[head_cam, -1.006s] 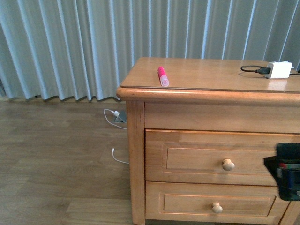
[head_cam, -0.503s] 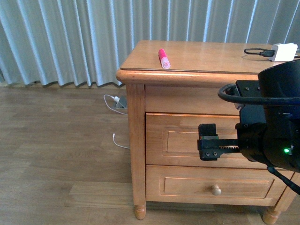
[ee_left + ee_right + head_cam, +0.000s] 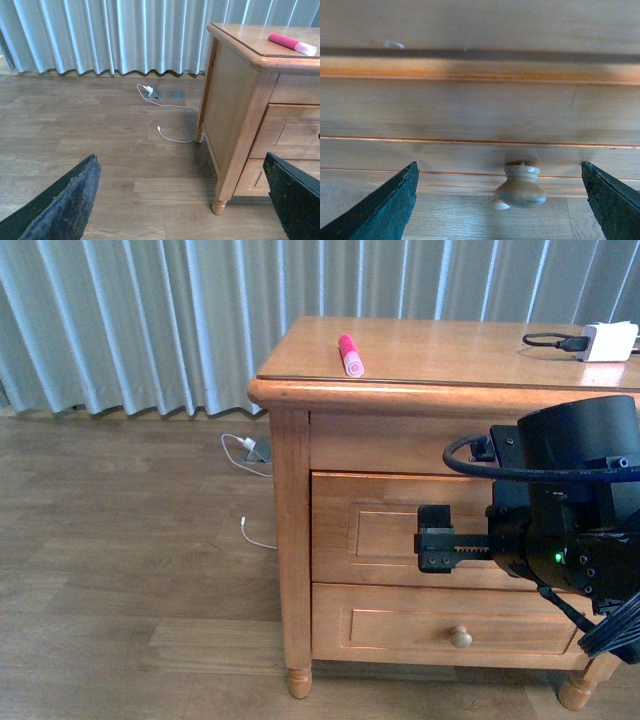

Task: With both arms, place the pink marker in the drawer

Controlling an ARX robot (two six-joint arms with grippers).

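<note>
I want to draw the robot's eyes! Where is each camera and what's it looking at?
Front: on the body, facing the dresser; right arm shows.
Left wrist: from that wrist, facing floor and dresser side; left fingers show.
Right wrist: close to the drawer, knob between open right fingers.
Shared: front and left wrist both see the marker.

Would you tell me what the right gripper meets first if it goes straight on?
Probably the round knob of the top drawer, lying between the open jaws of the right gripper; depth unclear.
</note>
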